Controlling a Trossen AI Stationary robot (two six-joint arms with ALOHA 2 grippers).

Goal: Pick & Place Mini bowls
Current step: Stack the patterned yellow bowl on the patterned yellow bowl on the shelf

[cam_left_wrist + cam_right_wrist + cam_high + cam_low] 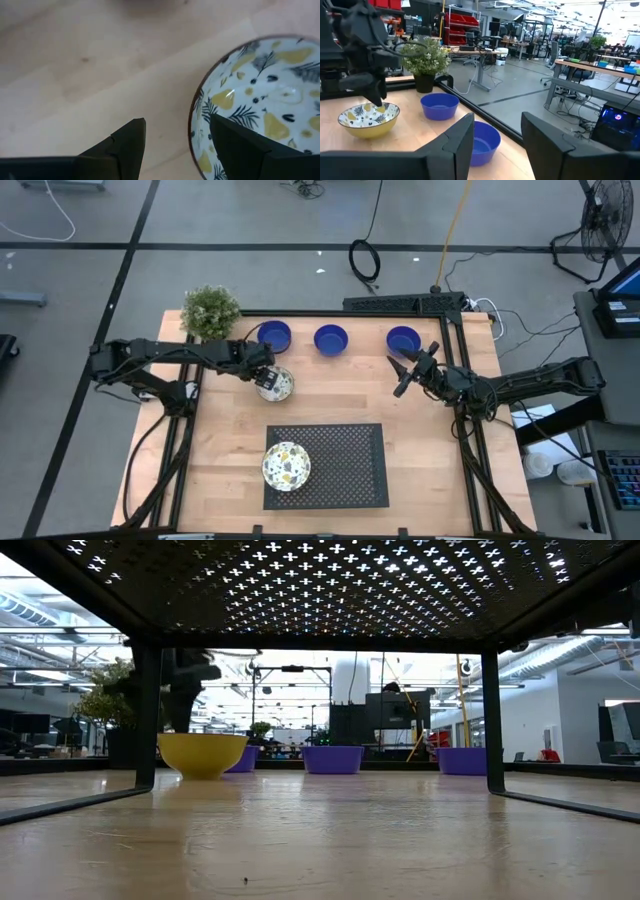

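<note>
Three blue bowls (274,335) (330,339) (403,339) stand in a row along the table's far edge. One floral bowl (278,385), yellow outside (202,753), stands on the wood near the left blue bowl. A second floral bowl (286,466) sits on the black perforated stand (350,465). A third floral bowl does not show. My left gripper (265,376) (177,135) is open over the first floral bowl's rim. My right gripper (400,375) (497,140) is open, in the air just near of the right blue bowl. My left gripper comes from above, astride the floral bowl's rim (194,125) on the side toward the table's left. One finger (240,150) is over the inside, the other (125,147) outside. I cannot tell whether either touches it. The bowl stands upright on the table.
A potted plant (211,310) stands at the far left corner, close behind my left arm. The raised black stand takes up the near middle of the table; the low view looks out from under it. Bare wood lies between the stand and the blue bowls.
</note>
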